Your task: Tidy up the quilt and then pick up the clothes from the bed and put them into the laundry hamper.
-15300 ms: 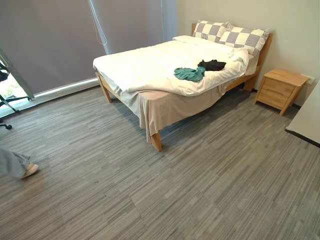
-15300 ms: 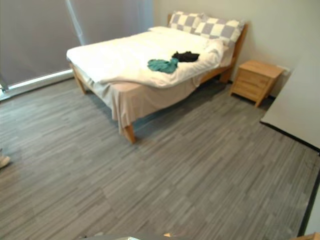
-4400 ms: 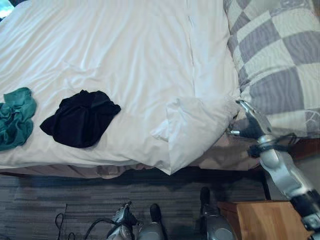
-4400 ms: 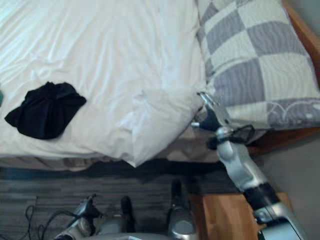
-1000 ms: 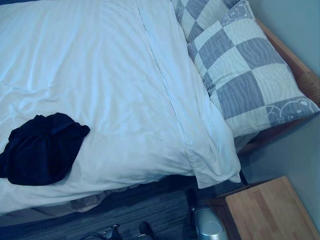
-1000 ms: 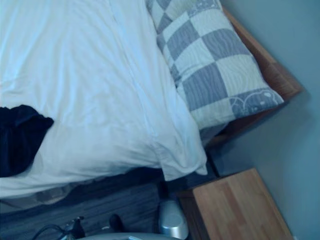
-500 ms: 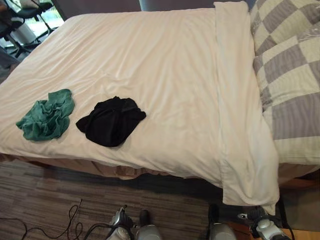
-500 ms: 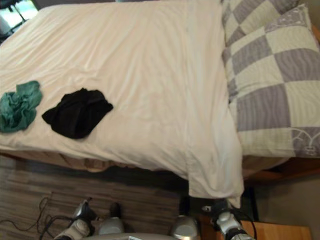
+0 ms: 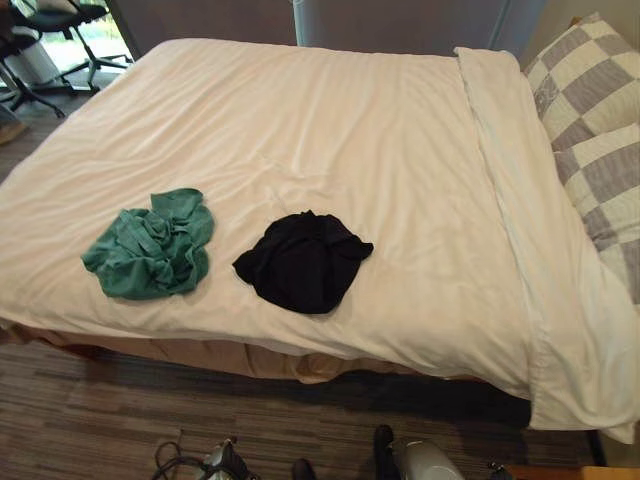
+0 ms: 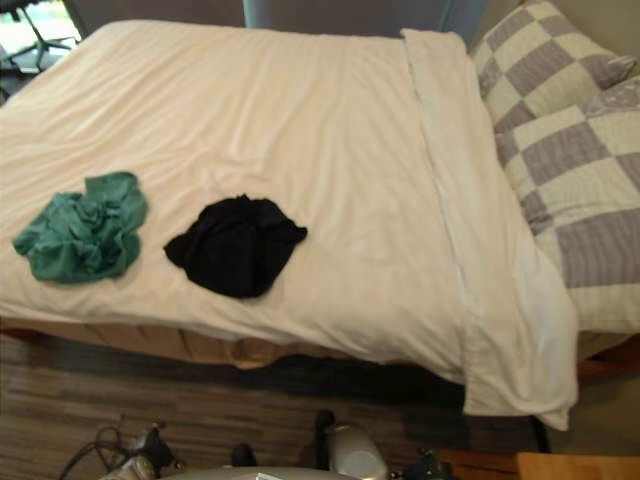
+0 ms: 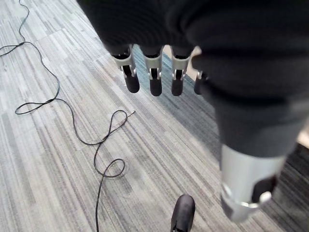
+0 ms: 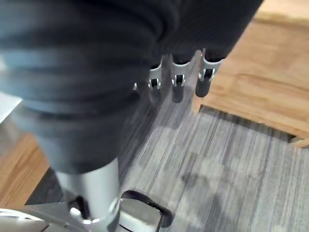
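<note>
1. We see the cream white quilt point(image 9: 330, 160) now flat; its folded-back corner by the grey-and-cream checked pillows point(image 10: 560, 150) from seconds ago is gone, so we judge the tidying done.
2. Left hand point(image 11: 154, 72) and right hand point(image 12: 178, 82) hang over the grey striped floor point(image 11: 58, 159), fingers straight and apart, holding nothing.
3. Crumpled teal green garment point(image 9: 150, 245) and crumpled black garment point(image 9: 302, 260) lie on the quilt, well away from either hand's fingers; we judge they come next.

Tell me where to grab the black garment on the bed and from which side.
Pinch the raised, bunched middle of the black garment, coming down from above on the near bed edge. It lies crumpled flat on the quilt, clear of the green garment, so no edge is easy to slip fingers under.
</note>
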Robot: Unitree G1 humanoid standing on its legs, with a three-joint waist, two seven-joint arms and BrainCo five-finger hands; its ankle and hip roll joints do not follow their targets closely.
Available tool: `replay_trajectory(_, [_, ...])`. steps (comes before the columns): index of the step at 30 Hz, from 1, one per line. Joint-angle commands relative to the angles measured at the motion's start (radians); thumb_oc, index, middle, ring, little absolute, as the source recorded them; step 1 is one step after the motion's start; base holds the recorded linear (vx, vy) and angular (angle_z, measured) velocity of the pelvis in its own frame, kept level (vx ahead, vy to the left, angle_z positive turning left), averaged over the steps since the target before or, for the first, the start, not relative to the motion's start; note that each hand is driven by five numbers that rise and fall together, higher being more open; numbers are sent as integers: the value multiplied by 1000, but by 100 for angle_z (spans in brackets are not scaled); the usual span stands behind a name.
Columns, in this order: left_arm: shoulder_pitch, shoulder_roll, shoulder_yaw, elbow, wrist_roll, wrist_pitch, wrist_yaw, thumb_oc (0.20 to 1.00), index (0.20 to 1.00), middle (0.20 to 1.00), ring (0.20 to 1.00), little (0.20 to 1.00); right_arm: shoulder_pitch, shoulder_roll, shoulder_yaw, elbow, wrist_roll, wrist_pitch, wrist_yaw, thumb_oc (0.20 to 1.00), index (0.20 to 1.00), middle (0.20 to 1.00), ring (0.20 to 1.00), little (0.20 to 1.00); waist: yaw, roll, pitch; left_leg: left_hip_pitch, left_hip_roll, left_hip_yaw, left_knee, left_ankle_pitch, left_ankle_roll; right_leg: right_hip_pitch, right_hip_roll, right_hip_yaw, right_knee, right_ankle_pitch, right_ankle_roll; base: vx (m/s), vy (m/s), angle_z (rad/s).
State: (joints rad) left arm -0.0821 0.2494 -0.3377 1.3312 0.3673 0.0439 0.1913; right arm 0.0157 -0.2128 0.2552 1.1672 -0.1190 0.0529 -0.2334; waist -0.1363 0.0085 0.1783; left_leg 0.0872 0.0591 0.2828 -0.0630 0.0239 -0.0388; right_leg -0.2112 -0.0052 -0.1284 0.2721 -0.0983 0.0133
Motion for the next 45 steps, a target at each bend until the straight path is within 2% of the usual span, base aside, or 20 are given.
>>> replay_trajectory(1, [-41, -5, 28, -92, -80, -16, 41, 1000, 1000, 1000, 1000, 1000, -112, -49, 63, 9, -73, 9, 8, 1000, 1000, 1000, 1000, 1000, 42, -9, 133, -283, 32, 44, 755, -20, -198, 195, -105, 27, -247, 4, 41, 78, 224, 56])
replay_trajectory(3, [-67, -9, -7, -136, -82, -25, 59, 1000, 1000, 1000, 1000, 1000, -117, -57, 50, 28, -68, 11, -3, 1000, 1000, 1000, 1000, 1000, 45, -9, 138, -316, 82, 43, 788, -38, -191, 232, -128, 28, -292, 15, 53, 154, 347, 24])
replay_trajectory(6, [-82, -26, -50, -166, -71, -41, 44, 1000, 1000, 1000, 1000, 1000, -121, -57, 28, 25, -58, 14, -6, 1000, 1000, 1000, 1000, 1000, 21, 21, 105, -249, 177, 31, 582, -61, -141, 246, -188, 25, -330, 17, 102, 171, 448, -28])
replay_trajectory(7, [-83, -26, -50, -166, -71, -41, 44, 1000, 1000, 1000, 1000, 1000, -121, -57, 28, 25, -58, 14, -6, 1000, 1000, 1000, 1000, 1000, 22, 18, 104, -246, 174, 33, 576, -57, -141, 244, -190, 27, -331, 18, 102, 253, 748, -40])
replay_trajectory(9, [-103, -35, -90, -185, -58, -61, 44, 1000, 1000, 1000, 1000, 1000, -122, -52, 44, -18, -82, -6, -3, 1000, 1000, 1000, 1000, 1000, 6, 30, 57, -132, 301, -2, 177, 21, -139, 232, -280, 71, -328, 23, 172, 281, 983, -32])
replay_trajectory(11, [-117, -45, -103, -178, -77, -66, 60, 1000, 1000, 1000, 1000, 1000, -123, -54, 74, -37, -120, -17, -6, 1000, 1000, 1000, 1000, 1000, 21, 25, 36, -109, 384, -113, 61, 97, -174, 233, -342, 120, -343, 28, 205, 173, 832, -6])
replay_trajectory(13, [-123, -61, -107, -158, -83, -68, 58, 1000, 1000, 1000, 1000, 1000, -128, -43, 123, -33, -198, -24, 14, 1000, 1000, 1000, 1000, 1000, 45, 27, 28, -108, 352, -238, 98, 20, -197, 238, -403, 130, -359, 73, 249, 119, 793, -33])
replay_trajectory(15, [-155, -76, -102, -145, -97, -54, 58, 1000, 1000, 1000, 1000, 1000, -159, -19, 145, -19, -255, -2, 41, 1000, 1000, 1000, 1000, 1000, 46, 5, 34, -104, 318, -176, 145, -71, -216, 178, -469, 105, -359, 246, 249, -9, 543, -47])
replay_trajectory(16, [-156, -76, -102, -145, -97, -54, 58, 1000, 1000, 1000, 1000, 1000, -160, -19, 145, -19, -256, -2, 41, 1000, 1000, 1000, 1000, 1000, 49, 3, 32, -106, 317, -172, 145, -70, -215, 172, -471, 109, -359, 249, 249, -233, 578, -73])
replay_trajectory(17, [-157, -54, -83, -148, -102, -60, 58, 1000, 1000, 1000, 1000, 1000, -214, 12, 208, -10, -302, 3, 45, 1000, 1000, 1000, 1000, 1000, 104, -19, 44, -92, 271, -99, 139, -107, -178, 94, -516, -123, -359, 299, 249, -291, 589, -112])
replay_trajectory(18, [-158, -44, -90, -154, -95, -63, 51, 1000, 1000, 1000, 1000, 1000, -238, 36, 241, -18, -305, -3, 49, 1000, 1000, 1000, 1000, 1000, 122, -26, 47, -87, 242, -65, 126, -98, -162, 102, -490, -204, -334, 252, 229, -285, 587, -153])
replay_trajectory(20, [-150, -38, -97, -157, -87, -65, 46, 1000, 1000, 1000, 1000, 1000, -241, 46, 264, -30, -309, -14, 46, 1000, 1000, 1000, 1000, 1000, 126, -30, 48, -77, 215, -49, 104, -91, -148, 107, -440, -192, -277, 202, 217, -116, 371, -125])
replay_trajectory(22, [-131, -30, -94, -153, -73, -53, 36, 1000, 1000, 1000, 1000, 1000, -244, 56, 282, -88, -292, -28, 56, 1000, 1000, 1000, 1000, 1000, 117, -17, 67, -57, 182, -31, 68, -66, -113, 44, -327, -90, -107, 123, 216, -139, 524, -2])
replay_trajectory(26, [-94, -6, -81, -100, -17, -26, 24, 1000, 1000, 1000, 1000, 1000, -211, 35, 296, -155, -234, -48, 60, 1000, 1000, 1000, 1000, 1000, 93, -10, 70, -54, 73, -77, 48, -55, -58, 103, -72, 52, 20, -30, 131, -71, 400, 28])
replay_trajectory(28, [-62, -5, -26, -65, -44, -22, 35, 1000, 1000, 1000, 1000, 1000, -196, 31, 251, -112, -192, -31, 58, 1000, 1000, 1000, 1000, 1000, 110, -26, 45, -35, 20, -92, 31, -70, -47, 207, -107, 35, -115, -27, 103, 43, 198, 107])
replay_trajectory(31, [0, -7, 85, -47, -139, -24, 57, 1000, 1000, 1000, 1000, 1000, -162, 13, 140, -44, -111, -18, 24, 1000, 1000, 1000, 1000, 1000, 113, -19, -12, -15, 15, -71, 3, -68, -45, 263, -119, 34, -247, 13, 113, 91, 60, 32])
replay_trajectory(37, [70, 66, 247, -89, -254, -48, 146, 1000, 1000, 1000, 1000, 1000, -69, -43, -90, -134, 49, -29, -62, 1000, 1000, 1000, 1000, 1000, 89, -16, -36, 7, 9, -56, -24, -65, -48, 295, -144, 27, -322, 52, 140, 38, 39, -14])
replay_trajectory(38, [110, 121, 342, -166, -306, -62, 196, 1000, 1000, 1000, 1000, 1000, 9, -77, -172, -267, 62, -44, -110, 1000, 1000, 1000, 1000, 1000, 81, -17, -33, 13, 11, -51, -24, -65, -51, 298, -151, 26, -325, 59, 149, 19, 13, -7])
replay_trajectory(43, [190, 229, 488, -403, -319, -108, 290, 1000, 1000, 1000, 1000, 1000, 128, -149, -324, -521, 5, -77, -203, 1000, 1000, 1000, 1000, 1000, 66, -15, -32, 28, 14, -42, -24, -72, -53, 309, -161, 26, -334, 66, 163, 13, 12, -4])
replay_trajectory(45, [211, 312, 556, -636, -263, -142, 326, 1000, 1000, 1000, 1000, 1000, 167, -278, -336, -693, -247, -87, -226, 1000, 1000, 1000, 1000, 1000, 68, -16, -31, 35, 20, -35, -24, -78, -55, 309, -167, 29, -338, 68, 169, -9, -4, -6])
